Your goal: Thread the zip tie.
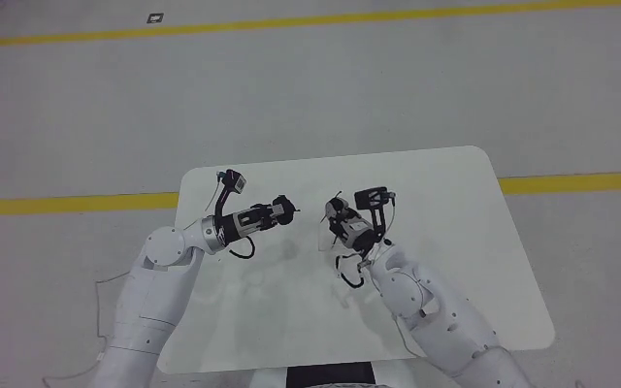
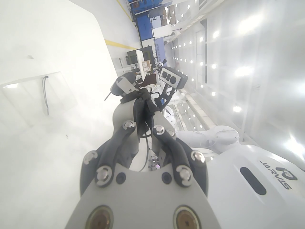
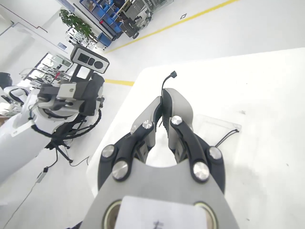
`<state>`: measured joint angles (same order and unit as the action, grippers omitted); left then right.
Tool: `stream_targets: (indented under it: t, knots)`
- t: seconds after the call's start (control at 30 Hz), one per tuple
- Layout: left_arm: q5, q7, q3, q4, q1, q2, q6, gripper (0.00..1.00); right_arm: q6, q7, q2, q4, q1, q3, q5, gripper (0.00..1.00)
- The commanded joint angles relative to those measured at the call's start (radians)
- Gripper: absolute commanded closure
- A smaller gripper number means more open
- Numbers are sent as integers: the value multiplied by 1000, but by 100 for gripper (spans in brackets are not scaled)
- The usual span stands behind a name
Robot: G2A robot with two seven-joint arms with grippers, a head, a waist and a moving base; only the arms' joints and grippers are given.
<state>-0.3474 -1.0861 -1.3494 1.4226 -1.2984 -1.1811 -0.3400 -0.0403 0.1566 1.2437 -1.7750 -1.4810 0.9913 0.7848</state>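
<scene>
My right gripper (image 3: 163,94) is shut on a thin black zip tie (image 3: 164,83). The tie's square head (image 3: 174,73) sticks out beyond the fingertips, and the strap runs down between the pads. From above, this gripper (image 1: 333,209) hangs over the middle of the white table (image 1: 437,194), facing my left gripper (image 1: 288,209) a short gap away. In the left wrist view the left gripper (image 2: 142,106) has its pads together on another thin black zip tie. Beyond it is the right gripper, with its tie's thin end (image 2: 107,96) poking out sideways.
A third black zip tie (image 3: 226,138) lies in a shallow clear tray (image 3: 214,122) on the table beneath the grippers, also seen as a zip tie (image 2: 45,96) in the tray (image 2: 23,84). Yellow floor lines run beyond the table's far edge.
</scene>
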Motion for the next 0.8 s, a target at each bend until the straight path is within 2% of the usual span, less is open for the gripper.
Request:
stream_targets:
  t: [0.0, 0.23, 0.37, 0.63, 0.77]
  knots:
    - [0, 0, 0, 0, 0, 0, 0, 100, 2, -1, 0, 0, 0, 0, 2, 100]
    - [0, 0, 0, 0, 0, 0, 0, 100, 2, -1, 0, 0, 0, 0, 2, 100]
    - [0, 0, 0, 0, 0, 0, 0, 100, -5, -62, 0, -31, -12, -20, 127, 100]
    - [0, 0, 0, 0, 0, 0, 0, 100, -32, -159, 4, -109, -58, -47, 233, 100]
    - [0, 0, 0, 0, 0, 0, 0, 100, -51, -210, 11, -106, -69, -64, 252, 100]
